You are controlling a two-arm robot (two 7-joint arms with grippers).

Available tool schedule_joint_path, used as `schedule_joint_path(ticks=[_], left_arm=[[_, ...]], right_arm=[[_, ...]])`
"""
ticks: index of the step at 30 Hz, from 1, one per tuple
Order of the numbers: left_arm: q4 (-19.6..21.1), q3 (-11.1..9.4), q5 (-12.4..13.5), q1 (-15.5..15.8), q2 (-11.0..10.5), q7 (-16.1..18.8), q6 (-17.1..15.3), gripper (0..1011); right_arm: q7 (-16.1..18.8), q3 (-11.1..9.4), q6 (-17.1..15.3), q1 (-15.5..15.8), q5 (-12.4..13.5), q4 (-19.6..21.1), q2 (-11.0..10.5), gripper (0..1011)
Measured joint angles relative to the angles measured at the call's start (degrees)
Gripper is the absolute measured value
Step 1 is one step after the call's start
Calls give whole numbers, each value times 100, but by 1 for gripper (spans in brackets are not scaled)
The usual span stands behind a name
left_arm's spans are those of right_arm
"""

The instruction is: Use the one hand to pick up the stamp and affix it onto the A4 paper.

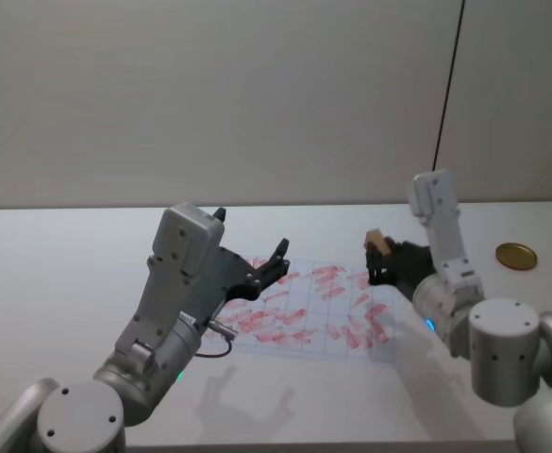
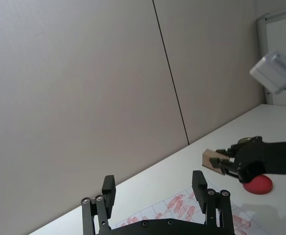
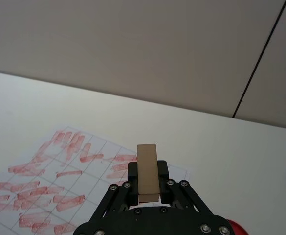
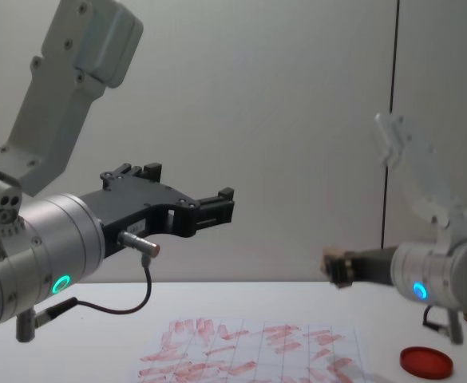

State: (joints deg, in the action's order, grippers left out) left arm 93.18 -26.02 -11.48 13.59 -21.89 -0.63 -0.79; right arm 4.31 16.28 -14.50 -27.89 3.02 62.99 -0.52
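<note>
Gripping the stamp point(image 3: 147, 171) between its two fingers, the right gripper point(image 1: 379, 255) is holding it in the air for me — clear of the table point(image 1: 58, 283), over the right side of the smudged paper point(image 1: 304, 316). A red ink pad point(image 4: 426, 361) is lying just right of the paper. The left gripper point(image 2: 153, 183) is hanging above the paper's left side — fingers spread, clutching nothing.

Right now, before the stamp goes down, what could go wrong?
The stamp juts out of the right pincer, gripped only at one end, so pressing may tilt it. The A4 paper is crowded with red marks; a new print may overlap. The open left pincer hangs above its left part: collision risk.
</note>
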Motion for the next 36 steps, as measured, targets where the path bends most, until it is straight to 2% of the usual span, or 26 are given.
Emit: schedule_joint_path(ticks=[6,16,26,36], left_arm=[[0,0,0,0,0,0,0,993],[0,0,0,0,0,0,0,993],[0,0,0,0,0,0,0,993],[0,0,0,0,0,0,0,993]], right_arm=[[-240,-91,-124,59,55,343,-53,218],[-550,-281,-370,138,17,575,-199,218],[-654,-436,-458,168,-59,492,-316,218],[-580,-542,-375,152,-73,87,-385,218]])
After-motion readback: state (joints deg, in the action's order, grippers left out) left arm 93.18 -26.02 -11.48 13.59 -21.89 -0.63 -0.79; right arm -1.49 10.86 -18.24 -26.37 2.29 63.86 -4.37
